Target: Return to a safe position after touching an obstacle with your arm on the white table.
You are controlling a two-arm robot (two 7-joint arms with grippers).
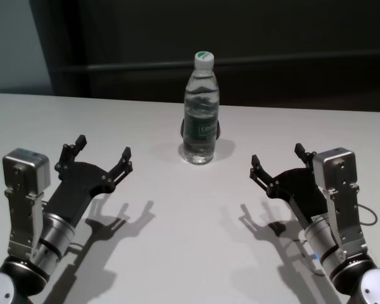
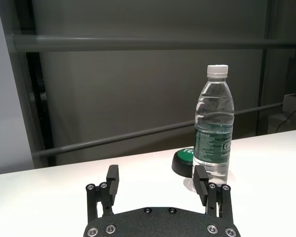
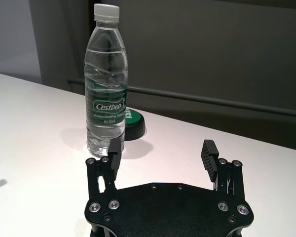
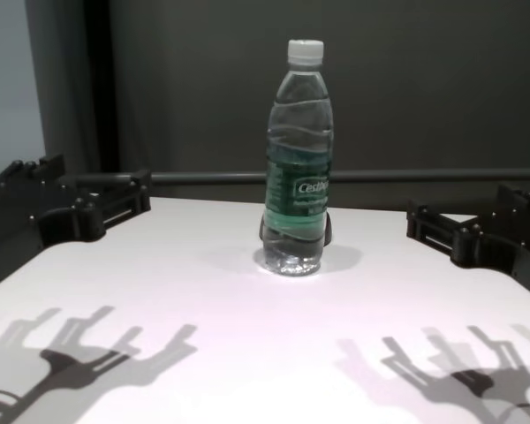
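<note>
In the head view the obstacle point(image 1: 200, 111) stands upright at upper centre of the white tabletop point(image 1: 177, 240), my left end effector point(image 1: 103, 152) lower left and right end effector point(image 1: 278, 161) lower right, both spread wide and empty; the chest view shows it centred between them.

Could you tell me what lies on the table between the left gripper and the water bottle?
Nothing: the head view shows only bare white table between the open left gripper and the upright water bottle.
</note>
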